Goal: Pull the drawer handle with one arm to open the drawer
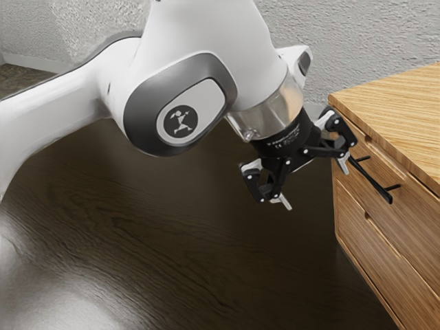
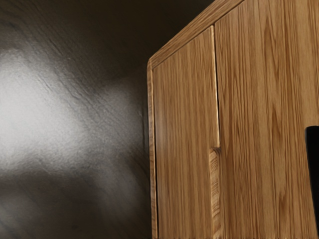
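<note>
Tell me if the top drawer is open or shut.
Shut: the drawer front sits flush with the lower drawer; the open gripper is beside the handle.

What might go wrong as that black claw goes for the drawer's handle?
1. The gripper is open, and the black handle lies beside one finger, not between the two. Closing now would probably catch nothing, or only clip the bar's end.
2. That finger sits close to the drawer front, so pushing further in could knock it against the wood.
3. The hand approaches tilted, so a pull might slip off the slim bar.
</note>
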{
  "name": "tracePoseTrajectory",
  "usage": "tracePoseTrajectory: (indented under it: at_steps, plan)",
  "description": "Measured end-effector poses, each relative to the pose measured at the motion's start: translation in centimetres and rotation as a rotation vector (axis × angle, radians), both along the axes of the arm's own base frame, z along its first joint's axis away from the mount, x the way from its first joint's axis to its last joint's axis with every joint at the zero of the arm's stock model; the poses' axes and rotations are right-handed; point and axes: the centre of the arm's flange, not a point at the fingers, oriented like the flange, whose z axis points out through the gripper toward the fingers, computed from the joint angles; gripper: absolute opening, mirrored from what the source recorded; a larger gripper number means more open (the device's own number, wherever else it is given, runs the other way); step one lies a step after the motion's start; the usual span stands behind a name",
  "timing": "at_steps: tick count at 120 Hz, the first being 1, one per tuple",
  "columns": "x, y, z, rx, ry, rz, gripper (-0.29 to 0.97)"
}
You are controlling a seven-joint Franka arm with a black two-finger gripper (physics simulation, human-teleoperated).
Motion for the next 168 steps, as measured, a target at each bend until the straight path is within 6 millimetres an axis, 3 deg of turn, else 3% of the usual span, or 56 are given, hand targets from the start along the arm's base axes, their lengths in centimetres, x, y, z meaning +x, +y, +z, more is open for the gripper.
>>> tracePoseTrajectory:
  at_steps: [74, 104, 158, 168]
  plan:
    - [1.6, -2.2, 0.0, -0.009, -0.073, -0.079, 0.63]
    - [2.4, -1.5, 0.0, -0.002, -0.082, -0.077, 0.4]
    - [3.5, -2.3, -0.9, 0.01, -0.078, -0.095, 0.31]
    - [3.5, -2.4, -0.9, 0.013, -0.08, -0.099, 0.23]
